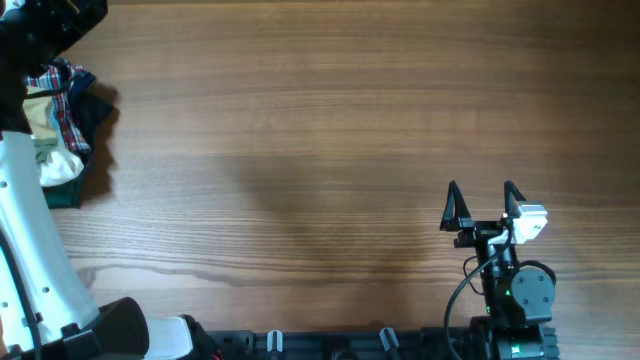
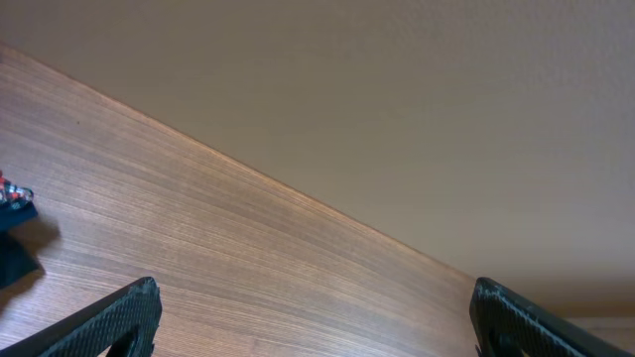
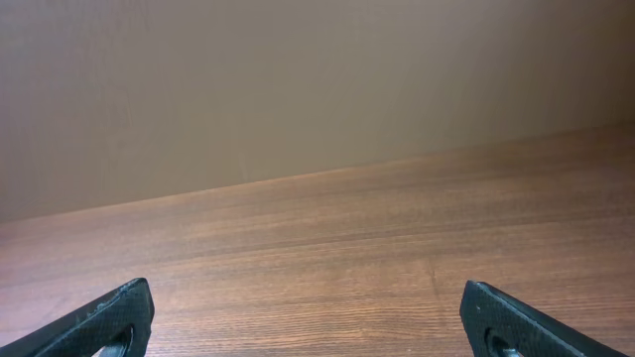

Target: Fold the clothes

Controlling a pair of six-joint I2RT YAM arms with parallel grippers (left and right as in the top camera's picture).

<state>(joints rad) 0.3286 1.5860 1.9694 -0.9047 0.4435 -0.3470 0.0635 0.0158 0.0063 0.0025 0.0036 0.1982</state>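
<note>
From above, the clothes (image 1: 55, 162) lay bunched at the far left edge of the worktop (image 1: 320, 110), on a dark green cloth (image 1: 70, 192) and below a plaid one (image 1: 62, 85). The bunch ran from back to front. The left arm (image 1: 25, 240) stood just beside it. The right hand (image 1: 482, 192), fingers spread wide, sat well apart on the right, so the left looked nearer.

The left wrist view showed the left hand (image 2: 316, 307) wide open and holding nothing, over bare wood, with a scrap of cloth (image 2: 15, 253) off to its left.

The right wrist view showed only bare wood and a plain wall.
</note>
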